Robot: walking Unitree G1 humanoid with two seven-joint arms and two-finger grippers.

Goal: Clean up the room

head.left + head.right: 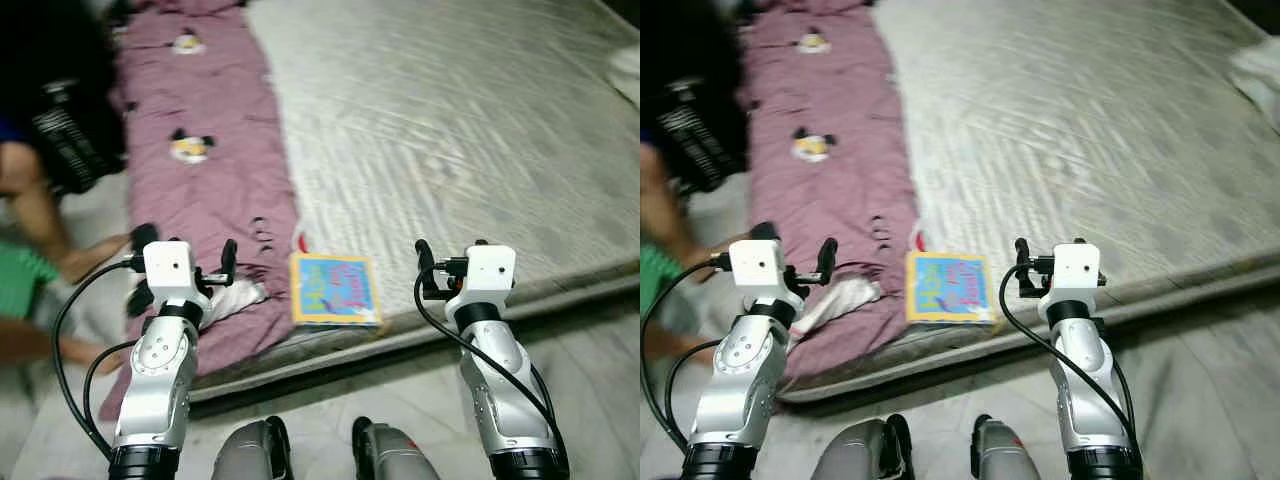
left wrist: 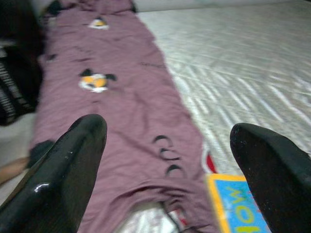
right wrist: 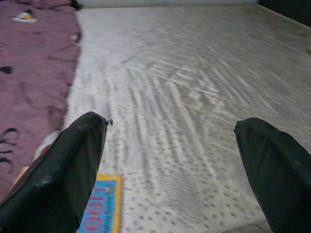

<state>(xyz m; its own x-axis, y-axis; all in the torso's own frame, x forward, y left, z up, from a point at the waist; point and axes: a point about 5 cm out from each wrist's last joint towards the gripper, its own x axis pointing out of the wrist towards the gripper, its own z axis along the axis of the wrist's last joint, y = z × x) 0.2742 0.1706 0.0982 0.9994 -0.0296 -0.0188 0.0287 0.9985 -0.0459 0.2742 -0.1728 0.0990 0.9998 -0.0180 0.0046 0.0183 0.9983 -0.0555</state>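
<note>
Book (image 1: 334, 290) flat at mattress (image 1: 470, 130) near edge, beside purple blanket (image 1: 205, 180), between our arms. Left gripper (image 2: 167, 145) and right gripper (image 3: 170, 145) both spread wide, holding nothing, short of book. Risk, we judge: flat cover slips from fingers, or blanket snags.
</note>
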